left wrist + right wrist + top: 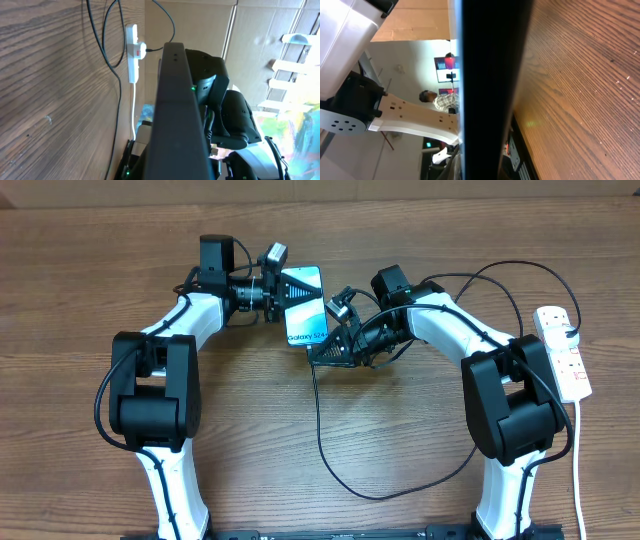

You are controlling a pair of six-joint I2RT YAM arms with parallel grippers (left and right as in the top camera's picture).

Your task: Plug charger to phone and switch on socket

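The overhead view looks straight down on the desk (260,480), far enough to take in both arms. The left wrist view, rolled sideways, sits hard against a dark edge (177,115) and faces across the wood to the socket (133,50) (also seen from overhead, at the right). The right wrist view, likewise rolled, is blocked by a dark band (490,90), with desk beside it.

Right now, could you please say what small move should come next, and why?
Probably ease the right fingers toward the phone, into its lower end: the left fingers clamp its side, the charger ends at the right fingers, and its plug's seating is hidden.
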